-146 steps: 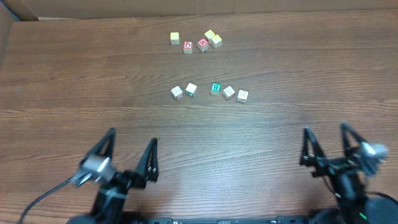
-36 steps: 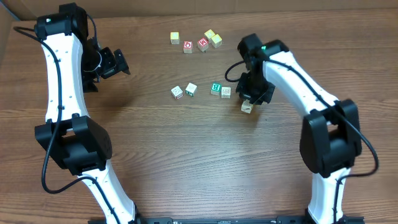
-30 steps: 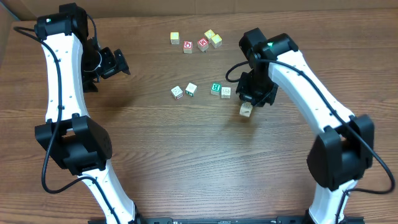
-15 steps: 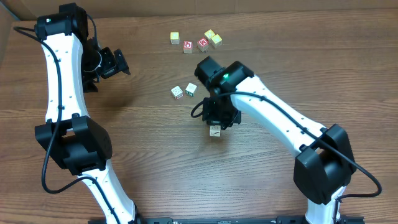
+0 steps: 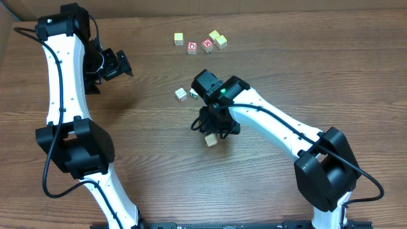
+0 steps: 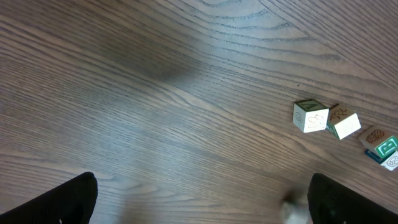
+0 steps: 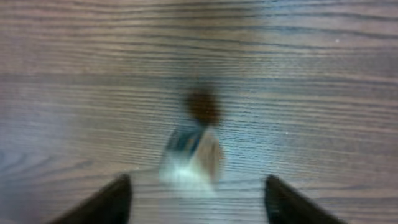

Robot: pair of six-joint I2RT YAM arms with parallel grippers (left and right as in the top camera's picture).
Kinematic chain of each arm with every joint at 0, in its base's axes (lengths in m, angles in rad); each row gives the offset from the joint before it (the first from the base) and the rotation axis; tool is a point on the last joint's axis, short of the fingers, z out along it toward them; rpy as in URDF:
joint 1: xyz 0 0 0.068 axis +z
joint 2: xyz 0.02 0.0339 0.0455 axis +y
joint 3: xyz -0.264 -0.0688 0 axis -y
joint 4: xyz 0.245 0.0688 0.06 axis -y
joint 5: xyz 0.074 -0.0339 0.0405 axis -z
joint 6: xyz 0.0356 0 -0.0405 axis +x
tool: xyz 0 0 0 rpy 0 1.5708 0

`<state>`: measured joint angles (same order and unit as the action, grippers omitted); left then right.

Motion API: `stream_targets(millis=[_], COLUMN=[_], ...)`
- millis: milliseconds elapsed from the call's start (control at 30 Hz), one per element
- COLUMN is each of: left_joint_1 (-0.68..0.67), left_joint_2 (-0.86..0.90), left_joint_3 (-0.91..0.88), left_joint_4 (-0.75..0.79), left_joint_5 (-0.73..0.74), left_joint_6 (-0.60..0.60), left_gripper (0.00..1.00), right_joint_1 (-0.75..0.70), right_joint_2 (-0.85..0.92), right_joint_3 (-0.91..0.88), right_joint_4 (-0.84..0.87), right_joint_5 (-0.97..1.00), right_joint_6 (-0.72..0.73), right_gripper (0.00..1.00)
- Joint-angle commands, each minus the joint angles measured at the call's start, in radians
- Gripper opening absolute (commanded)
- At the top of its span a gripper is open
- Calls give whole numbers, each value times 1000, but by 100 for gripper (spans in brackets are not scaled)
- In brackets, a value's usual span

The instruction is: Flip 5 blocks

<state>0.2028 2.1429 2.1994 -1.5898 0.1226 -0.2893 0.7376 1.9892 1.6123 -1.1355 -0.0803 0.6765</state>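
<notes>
Found near counter [image 5: 286,63] centre: one blurred block [image 5: 210,140], loose between right jaws standing apart, touching neither. Noted toward far-left corner: left jaws spread wide, empty. Logged just beyond centre: four further blocks [image 5: 182,95].

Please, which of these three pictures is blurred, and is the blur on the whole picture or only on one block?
Right wrist view: the block between the fingers of the open right hand is heavily smeared, and the grain of the table is also soft. Overhead view: only that block is slightly smeared; the rest is sharp. Left wrist view: the grain and the other blocks are sharp.
</notes>
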Motion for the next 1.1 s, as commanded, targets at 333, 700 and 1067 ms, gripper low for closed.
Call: stream_targets(millis=[333,700,1067], left_joint_1=[-7,-7,-7], left_joint_2=[-29,-29,-29], left_joint_3=[8,8,8], left_joint_4=[1,1,1], left_joint_5=[-3,-3,-3], left_joint_6=[-14,-14,-14], left_gripper=[100,100,100], right_joint_1=[10,42,42], right_joint_2=[1,3,5], right_joint_3=[-60,-227,-238], right_joint_4=[51,359,365], right_joint_5=[19,54,110], right_joint_6=[12,13,39], right_gripper=[83,62,51])
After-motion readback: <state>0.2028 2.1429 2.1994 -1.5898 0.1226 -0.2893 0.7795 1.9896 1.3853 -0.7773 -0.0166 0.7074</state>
